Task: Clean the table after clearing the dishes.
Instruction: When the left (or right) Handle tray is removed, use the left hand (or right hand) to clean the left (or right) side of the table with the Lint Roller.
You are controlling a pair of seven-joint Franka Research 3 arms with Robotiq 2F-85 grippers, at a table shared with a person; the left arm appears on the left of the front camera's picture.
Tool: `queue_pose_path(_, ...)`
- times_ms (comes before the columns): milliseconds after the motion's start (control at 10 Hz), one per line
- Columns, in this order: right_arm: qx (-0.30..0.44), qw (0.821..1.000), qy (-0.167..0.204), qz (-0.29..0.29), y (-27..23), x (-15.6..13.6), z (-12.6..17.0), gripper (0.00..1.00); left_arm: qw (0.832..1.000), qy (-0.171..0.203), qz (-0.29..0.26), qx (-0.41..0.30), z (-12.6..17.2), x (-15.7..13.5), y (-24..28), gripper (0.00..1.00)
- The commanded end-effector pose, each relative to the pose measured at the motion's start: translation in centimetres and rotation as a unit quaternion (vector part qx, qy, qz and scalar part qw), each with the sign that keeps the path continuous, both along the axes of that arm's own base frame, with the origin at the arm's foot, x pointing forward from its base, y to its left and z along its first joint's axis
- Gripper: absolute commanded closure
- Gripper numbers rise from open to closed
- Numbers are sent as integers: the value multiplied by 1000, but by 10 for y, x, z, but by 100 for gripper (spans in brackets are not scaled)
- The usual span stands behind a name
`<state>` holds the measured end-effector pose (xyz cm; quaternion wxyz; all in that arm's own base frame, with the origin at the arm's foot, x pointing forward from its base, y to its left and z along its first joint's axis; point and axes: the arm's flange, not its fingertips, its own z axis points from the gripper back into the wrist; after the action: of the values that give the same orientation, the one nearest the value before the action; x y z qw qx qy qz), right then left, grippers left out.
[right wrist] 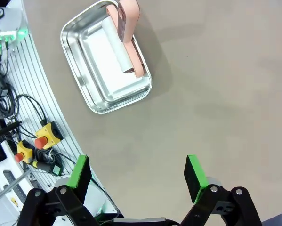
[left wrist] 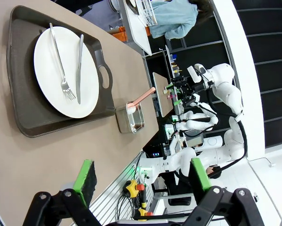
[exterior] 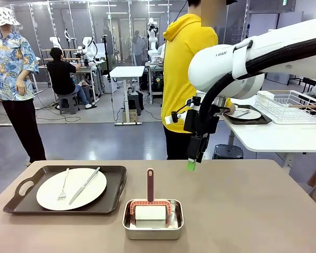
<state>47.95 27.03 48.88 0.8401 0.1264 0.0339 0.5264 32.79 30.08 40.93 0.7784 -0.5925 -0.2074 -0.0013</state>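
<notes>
On the brown table (exterior: 242, 211), at its left, a dark tray (exterior: 113, 197) carries a white plate (exterior: 73, 184) with a fork and knife. The same tray (left wrist: 23, 113) and plate (left wrist: 60, 56) show in the left wrist view, beyond my open, empty left gripper (left wrist: 143, 176). My right gripper (exterior: 192, 163) hangs above the table's far middle. In its own view it stands open and empty (right wrist: 137, 172) over bare table (right wrist: 216, 94). A second tray with a plate (exterior: 246, 114) rests on the white side table.
A small steel pan (exterior: 153, 220) holding a pink-handled white cleaning tool (exterior: 150, 184) sits at the front middle, also seen as the pan (right wrist: 105, 56) and the pan (left wrist: 131, 117). A person in yellow (exterior: 184, 79) stands at the far side. A wire rack (exterior: 289, 105) stands on the side table.
</notes>
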Motion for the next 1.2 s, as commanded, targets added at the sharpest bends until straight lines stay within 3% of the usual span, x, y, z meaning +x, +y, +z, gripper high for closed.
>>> queue_pose_path(0,-15,998,-36,51,30,9,-1,0,1000,-4,0,-1,1,-2,1,0)
queue_pose_path(500,-56,982,-38,174,95,25,-22,0,1000,-4,0,-1,1,-2,1,0)
queue_pose_path(700,-62,975,-47,206,113,37,-29,0,1000,-4,0,-1,1,-2,1,0)
queue_pose_path(1100,-55,970,-25,236,145,38,-49,0,1000,-4,0,-1,1,-2,1,0)
